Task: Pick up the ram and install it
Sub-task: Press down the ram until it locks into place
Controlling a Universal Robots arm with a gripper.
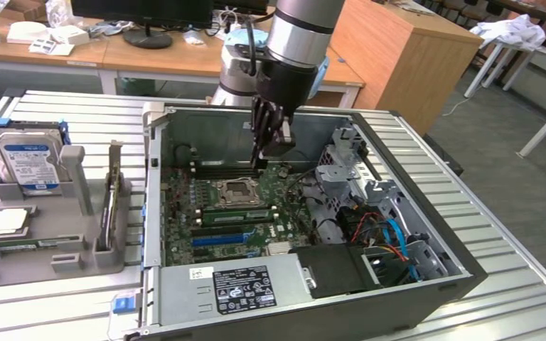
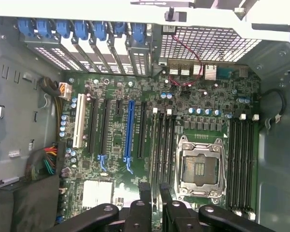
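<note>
1. wooden desks [image 1: 159,60] stand at the back of the room, and nearer is a ribbed metal table [image 1: 500,284].
2. on the table lies an open pc case [image 1: 154,213] with the motherboard [image 1: 183,206] facing up. a power supply [image 1: 239,288] sits at the near end.
3. towards the exterior view's left, beside the case, a grey tray [image 1: 74,256] holds a hard drive [image 1: 28,162] standing upright.
4. the arm reaches down into the case. the gripper [image 1: 275,153] hangs above the board at the near side of the cpu socket [image 1: 238,189], clear of the board.
5. in the wrist view the gripper [image 2: 154,186] looks straight down on the memory slots next to the socket [image 2: 199,166].
6. the jaws stand a little apart with a narrow gap, and the board shows through it. nothing is pinched between the fingers [image 2: 144,191].
7. the ram [image 1: 239,215] is a green stick lying along the slots just on the near side of the socket, inside the case and apart from the gripper. i cannot tell whether it is fully seated.
</note>
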